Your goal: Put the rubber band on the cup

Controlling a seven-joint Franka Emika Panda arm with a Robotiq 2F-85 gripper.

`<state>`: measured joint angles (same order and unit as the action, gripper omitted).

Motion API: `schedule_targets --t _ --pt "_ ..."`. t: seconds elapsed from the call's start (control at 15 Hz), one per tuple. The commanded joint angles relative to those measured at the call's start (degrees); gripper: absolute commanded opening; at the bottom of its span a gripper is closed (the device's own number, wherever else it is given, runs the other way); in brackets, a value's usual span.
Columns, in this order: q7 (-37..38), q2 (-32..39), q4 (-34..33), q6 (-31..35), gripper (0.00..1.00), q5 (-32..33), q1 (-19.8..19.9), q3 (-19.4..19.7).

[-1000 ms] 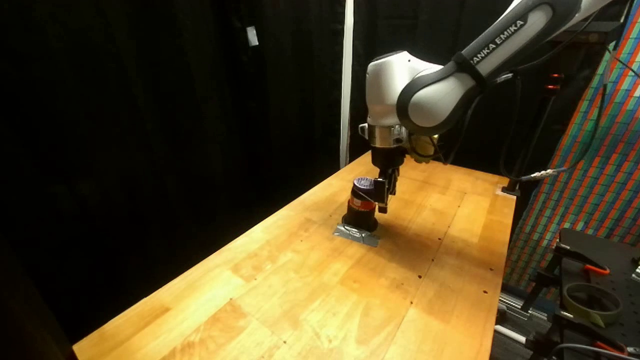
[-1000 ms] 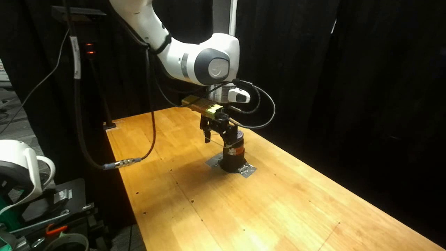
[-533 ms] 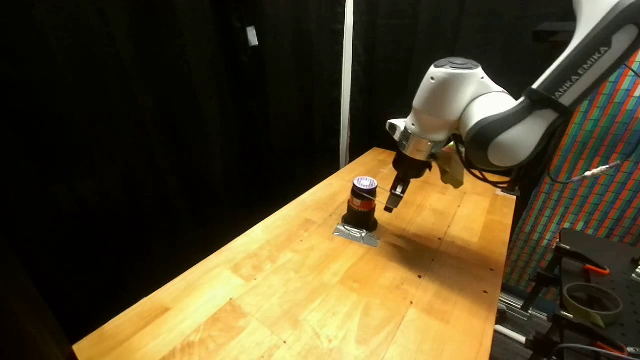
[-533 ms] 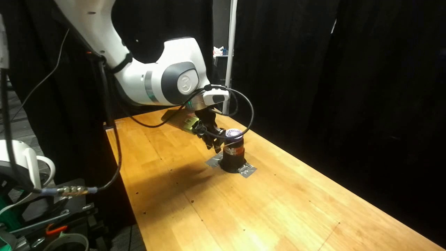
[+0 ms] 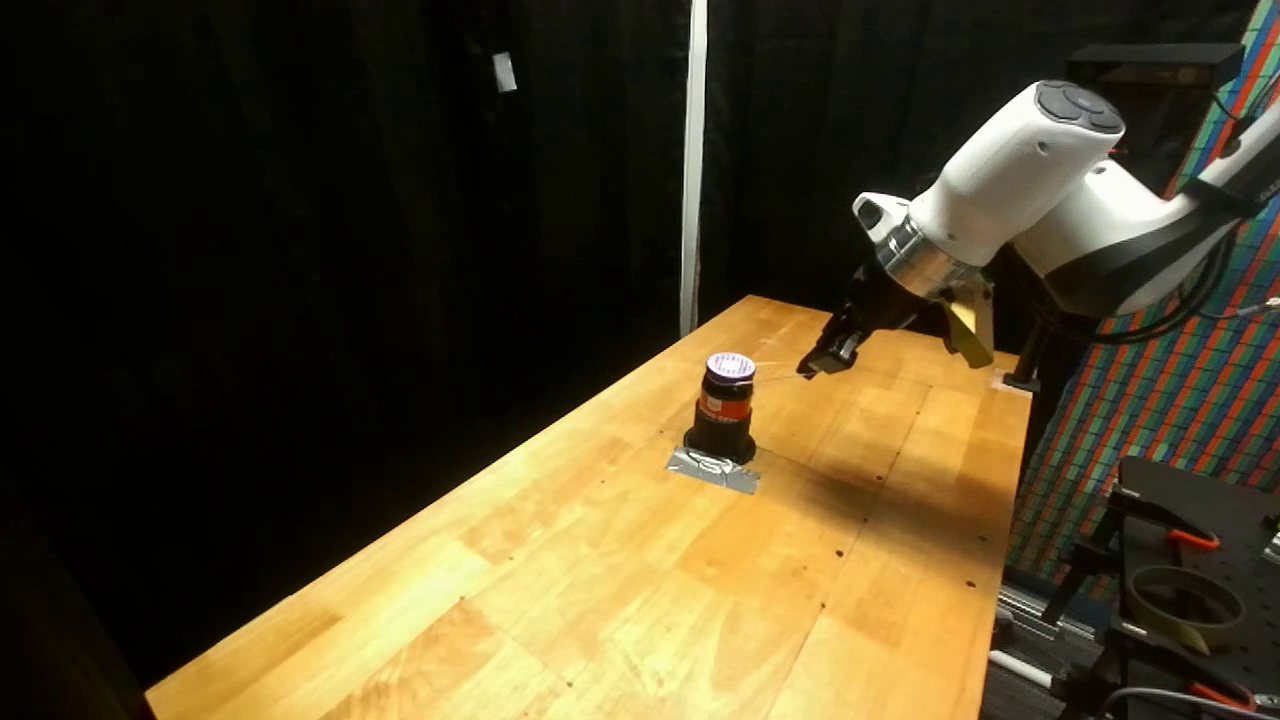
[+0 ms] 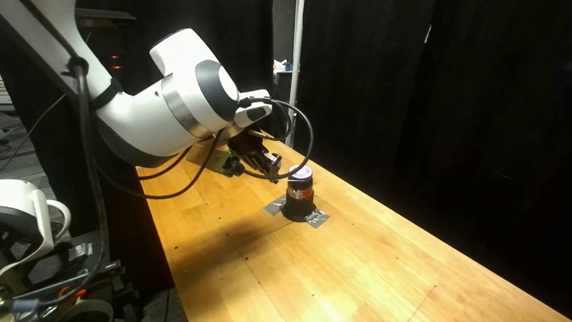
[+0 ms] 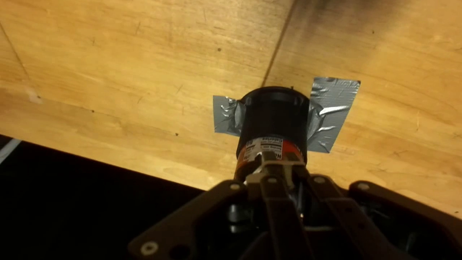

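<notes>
The cup (image 5: 724,408) stands upright on the table, dark with an orange-red middle and a pale purple top; the wrist view shows the cup (image 7: 274,115) behind the fingertips. From its upper part, just below the top, the thin pale rubber band (image 5: 780,378) stretches to my gripper (image 5: 808,370). The rubber band (image 7: 283,163) reaches the closed fingertips. My gripper (image 7: 280,157) is shut, its fingers side by side and tilted toward the cup, a short way from it. How the band lies behind the cup is hidden.
Grey tape (image 7: 335,112) fixes the cup's base to the wooden table (image 5: 640,600). A black cable (image 6: 308,147) loops out from the wrist. Beyond the table's side, a dark cart (image 5: 1200,500) carries a roll of tape (image 5: 1185,605).
My gripper has drawn back from the cup, risen and tilted, and its jaws have gone from wide open to shut. The band now stretches from the cup to the fingers. The cup has stayed put.
</notes>
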<state>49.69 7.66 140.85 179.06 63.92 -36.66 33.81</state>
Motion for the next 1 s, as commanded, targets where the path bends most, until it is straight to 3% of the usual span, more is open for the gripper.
schedule_targets --t 0.0,0.33,0.67,0.93 --pt "15.8 -3.1 -0.7 -0.9 0.14 15.9 -6.5 6.0" --pt "39.2 -7.0 1.3 -6.5 0.14 38.0 -9.6 4.1" --pt "62.9 -10.2 4.9 -18.9 0.13 60.1 -12.9 -0.6" --pt "74.7 -8.0 9.0 -27.6 0.14 66.0 -15.1 -3.2"
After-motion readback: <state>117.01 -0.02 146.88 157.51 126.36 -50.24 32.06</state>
